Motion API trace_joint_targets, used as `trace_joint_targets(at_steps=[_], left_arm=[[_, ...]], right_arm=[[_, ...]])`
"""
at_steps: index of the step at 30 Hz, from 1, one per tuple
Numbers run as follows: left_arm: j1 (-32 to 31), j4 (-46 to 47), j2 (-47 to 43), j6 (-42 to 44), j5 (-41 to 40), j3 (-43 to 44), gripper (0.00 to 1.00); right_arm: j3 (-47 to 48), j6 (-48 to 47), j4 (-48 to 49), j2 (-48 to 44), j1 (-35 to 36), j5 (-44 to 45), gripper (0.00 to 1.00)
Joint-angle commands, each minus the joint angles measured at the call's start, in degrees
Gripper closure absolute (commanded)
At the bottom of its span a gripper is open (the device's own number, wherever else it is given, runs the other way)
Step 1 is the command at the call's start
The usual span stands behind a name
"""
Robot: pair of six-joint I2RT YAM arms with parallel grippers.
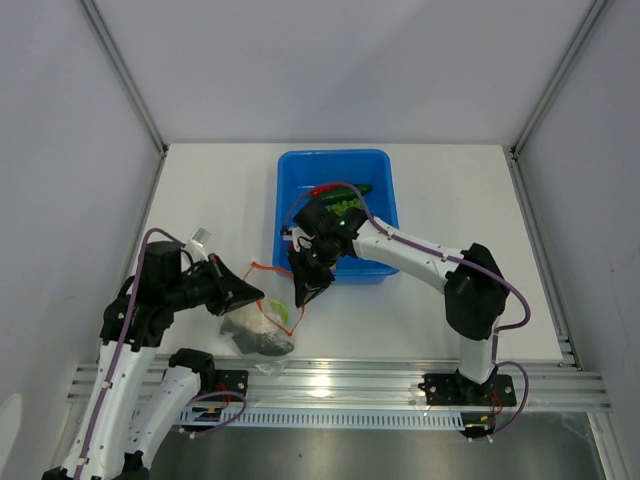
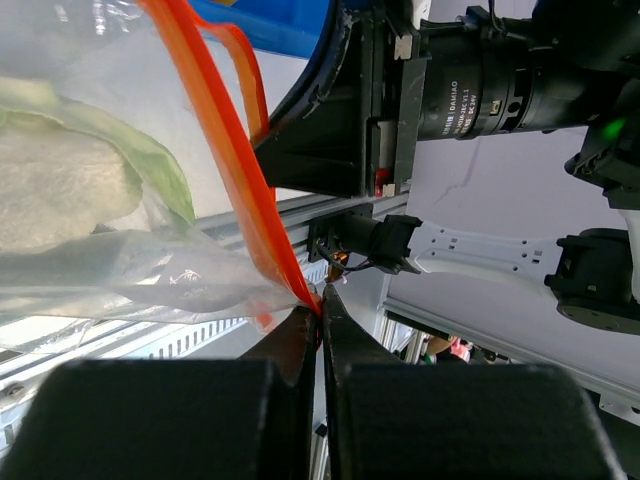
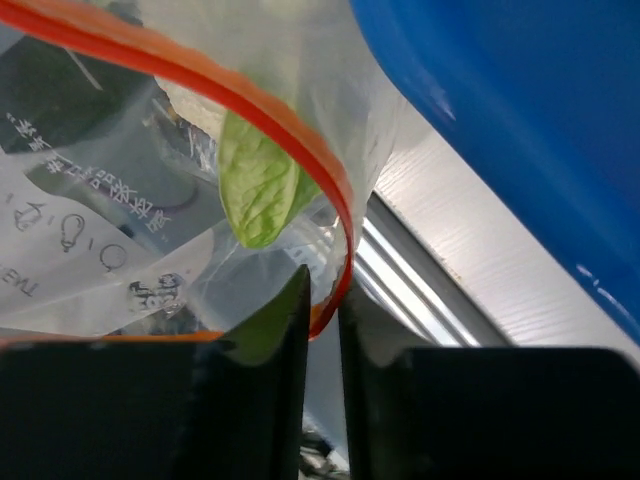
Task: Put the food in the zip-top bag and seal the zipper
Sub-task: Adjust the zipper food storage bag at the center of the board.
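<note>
The left pincer [image 2: 320,315] is closed tight on the zipper [image 2: 235,165], pinching the orange-red strip at the corner where it meets the fingertips. From there the strip runs up and away along the mouth of the zip-top bag [image 2: 120,270], whose clear, crinkled plastic hangs to one side with a white-green cauliflower [image 2: 60,190] inside.

The right pincer [image 3: 320,300] has its jaws drawn close together on the far bend of the same strip, and the orange-red loop dips into the narrow gap between its fingers. Just behind that bend a green leaf of the cauliflower presses against the plastic.

From above, the two pincers face each other across the bag's mouth, which stands open as a loop between them. The bag's body lies on the white worktop [image 1: 220,200] near the arms' bases, with a dark grey printed panel on its plastic. Beyond the right pincer sits the blue bin [image 1: 300,170], holding a red chili [image 1: 324,188] and a green cucumber [image 1: 352,190].
</note>
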Motion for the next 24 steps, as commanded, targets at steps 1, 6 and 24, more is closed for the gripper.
trace_joint_targets(at_steps=[1, 6, 24], left_arm=[[0.37, 1.69, -0.99, -1.1, 2.09, 0.02, 0.99], [0.37, 0.9, -1.52, 0.31, -0.01, -0.95, 0.99], [0.37, 0.9, -3.45, -0.84, -3.35, -1.59, 0.99]], right_arm=[[2.27, -0.03, 1.62, -0.4, 0.38, -0.64, 0.91], [14.27, -1.88, -1.72, -0.5, 0.65, 2.17, 1.0], [22.58, -5.74, -10.86, 3.19, 2.84, 1.56, 1.0]])
